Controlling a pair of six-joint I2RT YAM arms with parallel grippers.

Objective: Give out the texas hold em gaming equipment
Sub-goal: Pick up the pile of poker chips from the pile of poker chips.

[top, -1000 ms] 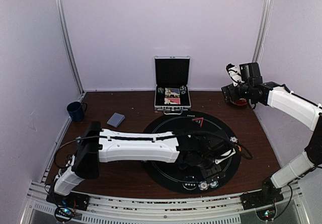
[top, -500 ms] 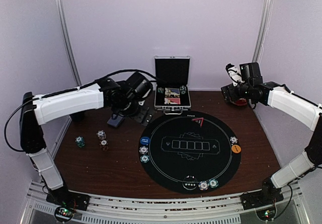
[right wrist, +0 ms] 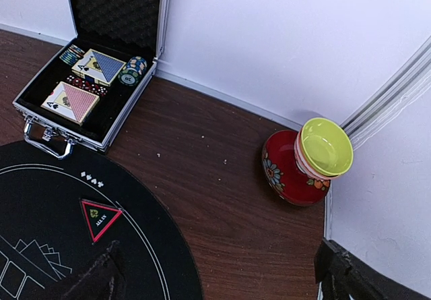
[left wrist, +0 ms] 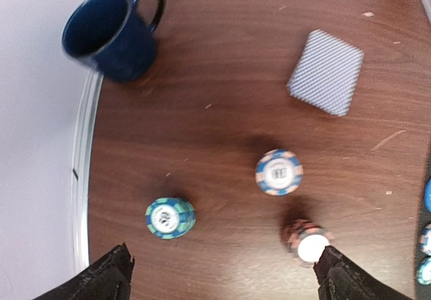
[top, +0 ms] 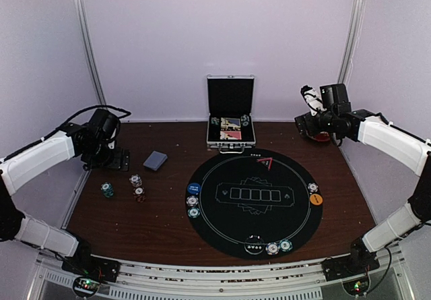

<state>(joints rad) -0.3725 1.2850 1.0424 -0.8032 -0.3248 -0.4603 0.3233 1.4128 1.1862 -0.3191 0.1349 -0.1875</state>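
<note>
Fingers of the left gripper stand wide apart with nothing between them, looking straight down on bare wood. Just ahead sit three chip stacks off the mat: a teal stack, a blue-and-white stack and a red stack, near each other but not touching. Beyond them lie the deck of cards, face down, and the mug by the left wall.

A second ago this arm lay stretched across the mat. Half a second ago it was over the deck, and now it has swung back to the left edge. The deck has not shifted, so no card went with it. The five card outlines on the mat look bare, so dealing appears undone.

The right gripper, equally wide and empty, has stayed near the far right corner, between the case and the stacked bowls. Chips, a blue button and an orange button already ring the mat.
</note>
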